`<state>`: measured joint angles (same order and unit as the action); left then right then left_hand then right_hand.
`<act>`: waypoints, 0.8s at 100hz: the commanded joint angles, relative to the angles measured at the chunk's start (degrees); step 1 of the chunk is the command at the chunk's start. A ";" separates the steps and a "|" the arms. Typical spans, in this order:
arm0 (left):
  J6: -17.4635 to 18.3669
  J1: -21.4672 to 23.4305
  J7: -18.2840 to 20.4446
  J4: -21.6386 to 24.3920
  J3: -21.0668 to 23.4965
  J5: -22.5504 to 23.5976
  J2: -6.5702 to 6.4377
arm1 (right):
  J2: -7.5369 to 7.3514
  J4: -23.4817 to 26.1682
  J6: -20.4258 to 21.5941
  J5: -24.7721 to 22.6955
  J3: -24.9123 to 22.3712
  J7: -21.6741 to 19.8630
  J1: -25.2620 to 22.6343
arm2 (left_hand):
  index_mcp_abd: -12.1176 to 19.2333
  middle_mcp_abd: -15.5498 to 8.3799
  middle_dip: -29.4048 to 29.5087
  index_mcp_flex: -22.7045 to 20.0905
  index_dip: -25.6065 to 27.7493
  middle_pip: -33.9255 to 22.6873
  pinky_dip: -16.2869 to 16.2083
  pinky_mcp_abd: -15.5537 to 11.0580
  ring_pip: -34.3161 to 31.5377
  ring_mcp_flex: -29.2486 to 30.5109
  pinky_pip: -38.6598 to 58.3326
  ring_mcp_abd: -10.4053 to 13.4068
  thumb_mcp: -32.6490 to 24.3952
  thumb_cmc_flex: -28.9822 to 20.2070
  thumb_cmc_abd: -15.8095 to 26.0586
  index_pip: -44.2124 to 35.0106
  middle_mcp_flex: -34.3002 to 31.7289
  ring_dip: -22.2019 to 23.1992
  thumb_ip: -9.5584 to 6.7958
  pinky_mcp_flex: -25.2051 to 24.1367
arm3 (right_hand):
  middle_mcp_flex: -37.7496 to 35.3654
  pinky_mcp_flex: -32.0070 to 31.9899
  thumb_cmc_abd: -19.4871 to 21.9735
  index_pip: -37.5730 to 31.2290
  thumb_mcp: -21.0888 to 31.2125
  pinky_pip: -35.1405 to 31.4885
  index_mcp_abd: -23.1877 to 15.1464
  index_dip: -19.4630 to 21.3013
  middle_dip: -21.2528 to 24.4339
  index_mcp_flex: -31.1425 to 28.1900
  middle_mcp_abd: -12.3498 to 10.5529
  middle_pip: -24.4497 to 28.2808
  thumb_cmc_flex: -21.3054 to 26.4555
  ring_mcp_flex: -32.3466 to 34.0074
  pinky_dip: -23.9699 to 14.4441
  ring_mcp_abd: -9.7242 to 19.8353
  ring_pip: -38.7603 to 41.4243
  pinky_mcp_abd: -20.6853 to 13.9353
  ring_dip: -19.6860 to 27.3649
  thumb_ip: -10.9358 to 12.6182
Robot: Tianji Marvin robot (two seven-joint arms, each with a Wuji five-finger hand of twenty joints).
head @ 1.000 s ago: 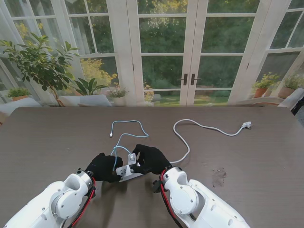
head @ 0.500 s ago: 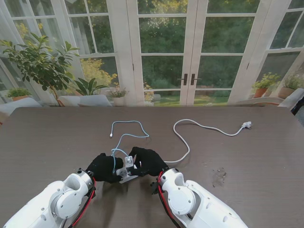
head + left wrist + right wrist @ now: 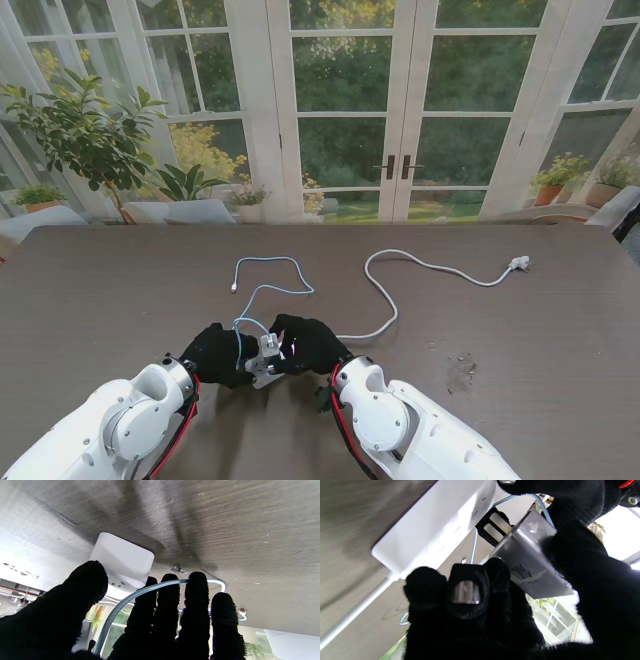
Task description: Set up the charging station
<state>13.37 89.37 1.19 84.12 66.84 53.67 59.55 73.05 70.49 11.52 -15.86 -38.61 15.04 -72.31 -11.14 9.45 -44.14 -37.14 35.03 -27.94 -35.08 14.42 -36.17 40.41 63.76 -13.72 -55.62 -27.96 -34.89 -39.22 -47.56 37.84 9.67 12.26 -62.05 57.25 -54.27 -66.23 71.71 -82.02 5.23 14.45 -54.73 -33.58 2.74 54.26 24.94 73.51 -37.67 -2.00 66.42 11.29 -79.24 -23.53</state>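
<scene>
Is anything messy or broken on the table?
Nothing looks broken. The table has a small scuff or stain on the right, near me. The white cord lies loose, its plug unplugged.

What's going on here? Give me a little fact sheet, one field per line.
Surface: dark wooden table
Right hand: holds a white charger adapter, its two prongs aimed at the strip, not yet inserted
Left hand: steadies a white power strip; whether it grips it, I cannot tell
Light blue cable: runs from the hands, farther from me
White power cord: trails to the right
</scene>
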 commanded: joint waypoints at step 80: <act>-2.87 -2.92 -0.15 -3.10 -3.87 -0.45 0.23 | -0.02 -0.48 0.62 0.31 -0.36 -2.11 0.50 | 4.02 -1.70 -2.13 -5.14 0.58 -2.02 -3.27 3.86 -2.58 3.51 2.33 -1.61 4.20 -4.73 3.80 0.42 -4.24 1.71 1.83 0.85 | -2.44 -8.27 7.22 -18.02 10.08 4.13 -17.60 3.57 2.28 -7.93 -3.57 -2.60 4.66 1.41 0.64 -2.33 -11.47 3.84 40.38 2.80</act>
<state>10.82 86.37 -0.10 81.82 63.31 53.05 59.47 72.92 69.66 12.07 -15.59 -38.92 13.70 -71.84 -9.06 9.31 -45.03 -41.08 34.22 -28.66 -37.28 15.99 -37.39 41.96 63.81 -14.89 -49.17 -25.21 -29.03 -36.27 -49.45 38.63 10.09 12.78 -62.15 49.41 -54.27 -66.21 71.71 -78.62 4.90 14.41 -52.83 -33.57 2.18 52.63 24.94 73.23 -37.34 -4.15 55.35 14.16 -79.24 -23.55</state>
